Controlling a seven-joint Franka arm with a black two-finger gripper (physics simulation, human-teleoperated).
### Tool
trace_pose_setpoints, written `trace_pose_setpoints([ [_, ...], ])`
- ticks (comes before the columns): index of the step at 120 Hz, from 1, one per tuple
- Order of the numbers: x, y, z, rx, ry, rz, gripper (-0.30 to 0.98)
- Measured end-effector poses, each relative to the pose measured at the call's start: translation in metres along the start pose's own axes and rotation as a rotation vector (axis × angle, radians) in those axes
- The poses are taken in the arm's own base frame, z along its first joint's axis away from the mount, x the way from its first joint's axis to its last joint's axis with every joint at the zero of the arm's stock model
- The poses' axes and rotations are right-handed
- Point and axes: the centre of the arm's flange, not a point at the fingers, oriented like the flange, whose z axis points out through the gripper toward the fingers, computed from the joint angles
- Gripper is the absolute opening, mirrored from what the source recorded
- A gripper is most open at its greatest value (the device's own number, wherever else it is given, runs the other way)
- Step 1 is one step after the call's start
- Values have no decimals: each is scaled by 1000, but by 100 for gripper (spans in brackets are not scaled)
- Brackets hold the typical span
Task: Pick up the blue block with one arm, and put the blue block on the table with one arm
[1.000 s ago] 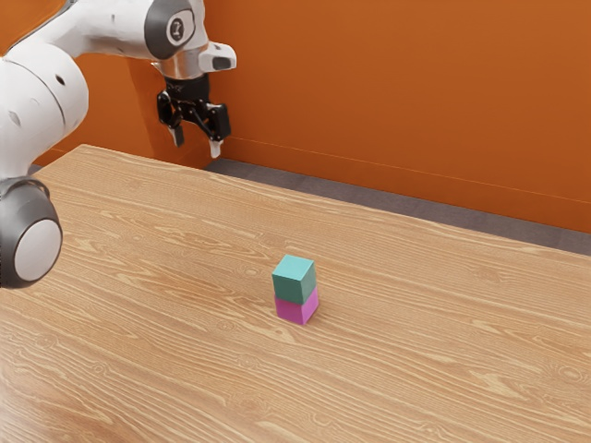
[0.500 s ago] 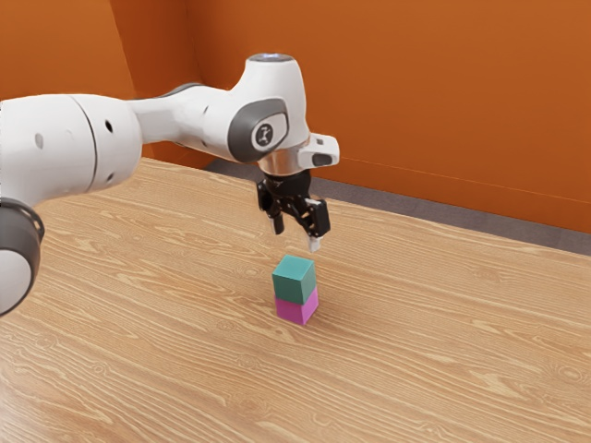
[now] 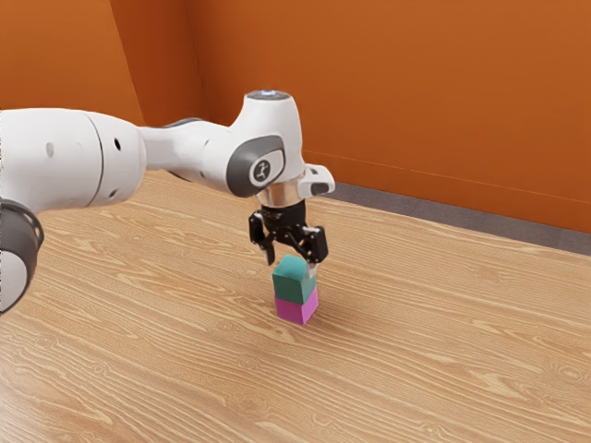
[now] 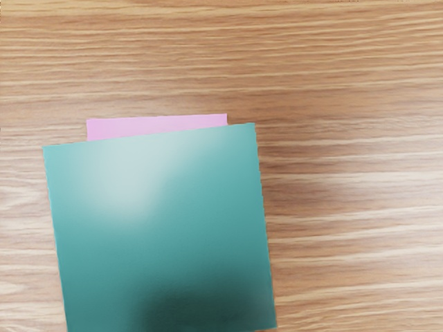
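The white arm (image 3: 65, 157) enters from about ten o'clock in the exterior view, and its jaws have come lower than they were a moment before. They are open, the fingers (image 3: 317, 245) standing apart close to the top of the blue block (image 3: 295, 284); whether one already touches it, I cannot tell. This block sits on the pink block (image 3: 295, 308), and neither of them has moved. So, in my judgement, the approach is almost finished, but the grasp is not made. Next, the jaws should probably sink a little and close, then lift straight up, otherwise the pink block could be pushed.

Both blocks are plain cubes with flat faces and sharp edges. The blue one is rather teal, smooth, with a soft pale shine and a dark shadow on its top. The surface (image 3: 434, 360) is light brown wood, with wavy grain.
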Motion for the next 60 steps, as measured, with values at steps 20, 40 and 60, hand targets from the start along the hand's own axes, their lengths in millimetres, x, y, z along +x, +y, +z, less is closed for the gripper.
trace_pose_setpoints([
  [20, 4, 0, 11, 4, 8, -44, 67],
  [40, 3, -2, 28, 7, -1, -80, 67],
  [60, 3, -2, 37, 4, 4, -107, 67],
])
